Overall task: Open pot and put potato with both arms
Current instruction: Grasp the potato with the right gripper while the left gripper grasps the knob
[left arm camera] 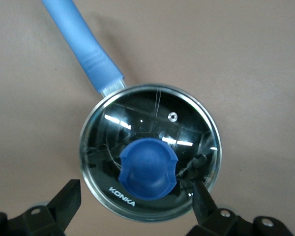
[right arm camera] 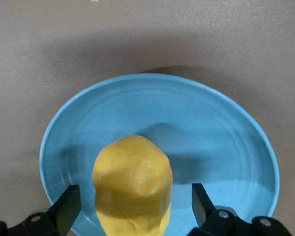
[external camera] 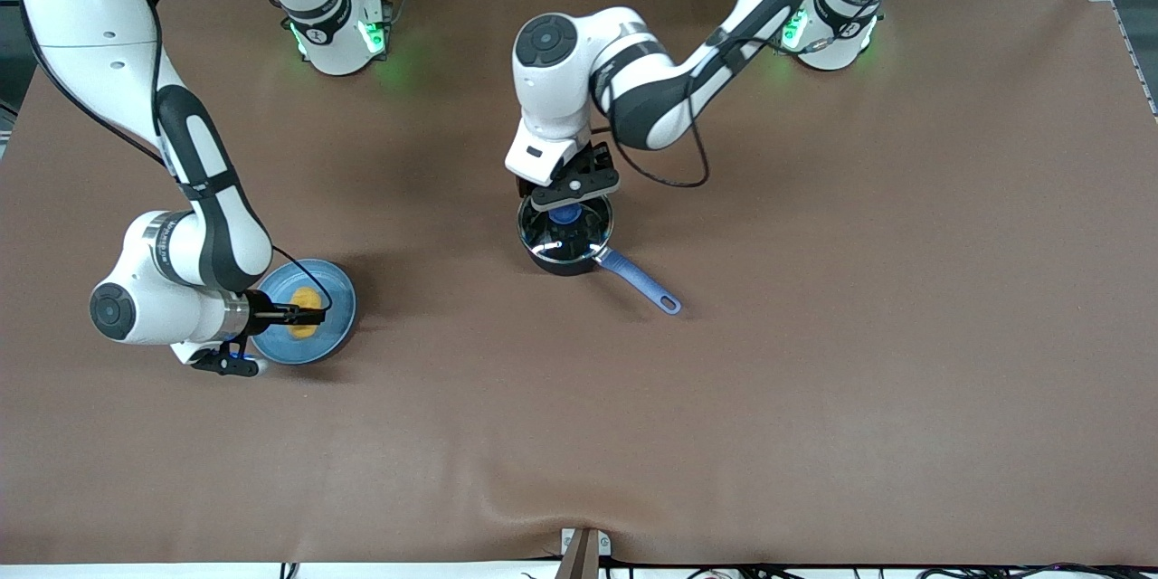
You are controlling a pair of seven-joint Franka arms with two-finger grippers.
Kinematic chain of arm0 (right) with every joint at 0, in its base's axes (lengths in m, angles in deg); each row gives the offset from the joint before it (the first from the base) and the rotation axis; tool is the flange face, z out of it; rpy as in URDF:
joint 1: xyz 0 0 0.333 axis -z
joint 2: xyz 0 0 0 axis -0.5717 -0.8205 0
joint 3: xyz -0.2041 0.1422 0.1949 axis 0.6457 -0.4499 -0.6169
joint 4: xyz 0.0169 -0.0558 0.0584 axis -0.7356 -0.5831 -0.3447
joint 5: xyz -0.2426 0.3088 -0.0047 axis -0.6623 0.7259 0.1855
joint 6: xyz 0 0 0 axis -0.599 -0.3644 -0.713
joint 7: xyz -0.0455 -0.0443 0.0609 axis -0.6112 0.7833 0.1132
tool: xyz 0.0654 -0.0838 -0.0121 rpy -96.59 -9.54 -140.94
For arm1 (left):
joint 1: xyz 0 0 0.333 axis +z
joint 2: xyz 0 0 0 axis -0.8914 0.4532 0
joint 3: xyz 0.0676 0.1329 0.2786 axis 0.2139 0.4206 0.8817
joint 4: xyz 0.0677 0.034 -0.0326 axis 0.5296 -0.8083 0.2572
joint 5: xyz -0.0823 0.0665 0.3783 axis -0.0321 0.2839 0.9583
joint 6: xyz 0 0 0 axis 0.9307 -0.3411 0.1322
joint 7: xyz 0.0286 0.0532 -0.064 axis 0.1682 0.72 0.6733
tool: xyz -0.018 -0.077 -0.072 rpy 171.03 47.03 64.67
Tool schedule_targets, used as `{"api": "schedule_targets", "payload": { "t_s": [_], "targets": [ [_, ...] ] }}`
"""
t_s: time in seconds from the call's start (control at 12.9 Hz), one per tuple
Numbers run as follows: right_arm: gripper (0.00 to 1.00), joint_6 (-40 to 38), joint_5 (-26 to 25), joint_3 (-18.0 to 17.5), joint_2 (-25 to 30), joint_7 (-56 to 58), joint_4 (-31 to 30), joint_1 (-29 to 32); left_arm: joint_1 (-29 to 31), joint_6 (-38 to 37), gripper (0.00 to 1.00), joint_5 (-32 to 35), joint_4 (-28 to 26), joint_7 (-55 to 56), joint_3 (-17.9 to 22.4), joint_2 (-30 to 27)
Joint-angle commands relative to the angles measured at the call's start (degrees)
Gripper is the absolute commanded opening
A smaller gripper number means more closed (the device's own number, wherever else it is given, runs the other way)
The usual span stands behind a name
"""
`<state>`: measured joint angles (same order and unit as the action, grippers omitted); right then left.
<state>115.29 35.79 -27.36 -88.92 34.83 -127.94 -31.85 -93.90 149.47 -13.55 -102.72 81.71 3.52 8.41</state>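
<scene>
Glossy glass lid (left arm camera: pixel 150 162), matt brown table cover (external camera: pixel 814 380), smooth waxy potato (right arm camera: pixel 132 184).

A: State the condition of the pot (external camera: pixel 563 255).

B: Small black saucepan, upright on the table near its middle. Its round glass lid (left arm camera: pixel 150 152) sits closed on the rim, blue knob (left arm camera: pixel 148 168) at the centre, a small vent hole beside it and "KONKA" printed at the edge. The long blue handle (external camera: pixel 640 280) ends in a hole and points toward the front camera and the left arm's end.

A: And the potato (right arm camera: pixel 132 186)?

B: Small, oval, smooth, yellow-orange. It lies on the blue plate (right arm camera: pixel 226 137) toward the right arm's end of the table, well apart from the pot.
</scene>
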Motion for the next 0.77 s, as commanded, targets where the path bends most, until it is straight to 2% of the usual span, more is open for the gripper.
{"api": "schedule_targets", "payload": {
  "t_s": [0.0,0.15,0.39,0.46,0.7],
  "targets": [
    [0.76,-0.1,0.7,-0.1,0.4,-0.6,-0.4,0.1,-1.7,-0.3,1.00,2.0,2.6,3.1,0.9,2.3],
    [0.46,-0.2,0.7,-0.1,0.4,0.0,-0.4,0.1,-1.6,0.1,1.00,2.2,2.5,2.0,0.9,3.1],
    [0.24,-0.9,0.7,-0.1,0.4,0.2,-0.2,0.4,-1.1,1.0,1.00,2.2,2.6,-0.2,0.9,3.9],
    [0.20,-1.0,0.7,-0.1,0.4,0.2,0.0,0.4,-1.1,1.1,1.00,2.1,2.5,-0.6,1.6,4.0],
    [0.20,-2.1,0.6,-0.1,3.2,0.2,0.5,-0.2,-1.1,1.5,1.00,1.4,2.6,-2.6,2.0,3.9]
  ]
}}
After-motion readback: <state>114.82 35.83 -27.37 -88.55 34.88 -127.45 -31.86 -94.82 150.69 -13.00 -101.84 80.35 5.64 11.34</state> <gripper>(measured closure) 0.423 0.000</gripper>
